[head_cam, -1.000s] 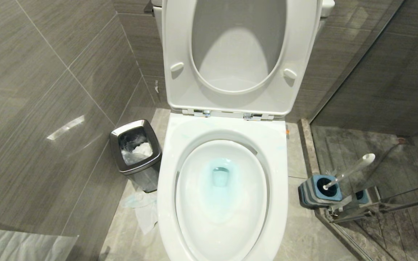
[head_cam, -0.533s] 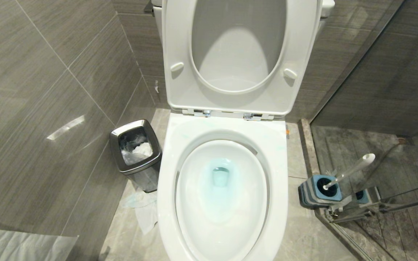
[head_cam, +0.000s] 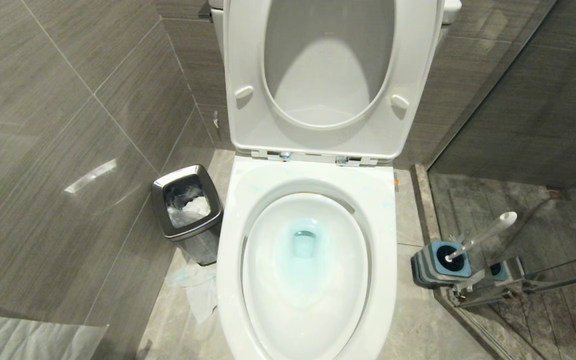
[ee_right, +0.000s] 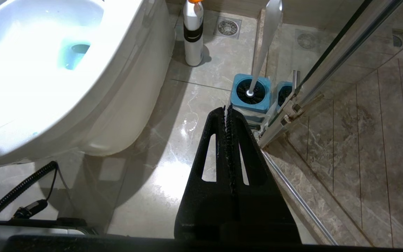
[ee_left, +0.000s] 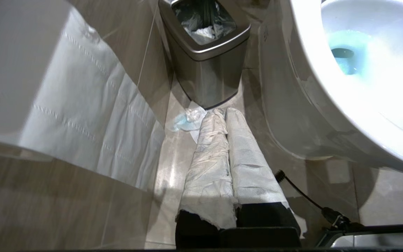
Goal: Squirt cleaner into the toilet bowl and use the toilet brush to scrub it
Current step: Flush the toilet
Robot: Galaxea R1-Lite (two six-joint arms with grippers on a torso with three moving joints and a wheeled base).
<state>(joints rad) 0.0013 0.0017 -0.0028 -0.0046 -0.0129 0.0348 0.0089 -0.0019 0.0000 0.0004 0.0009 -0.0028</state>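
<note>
The white toilet bowl (head_cam: 378, 235) fills the middle of the head view, seat and lid raised, blue-tinted water (head_cam: 304, 245) in its basin. To its right the white toilet brush (head_cam: 483, 235) stands tilted in its blue-topped holder (head_cam: 440, 262). A white cleaner bottle (ee_right: 192, 33) with an orange cap stands on the floor beside the bowl. My right gripper (ee_right: 226, 108) is shut and empty, well above the floor and back from the holder (ee_right: 250, 94). My left gripper (ee_left: 222, 112), its fingers wrapped in white paper, is shut and empty beside the bowl (ee_left: 306, 84). Neither arm appears in the head view.
A steel waste bin (head_cam: 188, 210) with a liner stands left of the bowl, crumpled blue-stained paper (head_cam: 193, 280) on the floor by it. White paper sheet (ee_left: 93, 115) hangs at the left wall. A glass shower partition (head_cam: 518, 280) with metal rail runs right of the holder.
</note>
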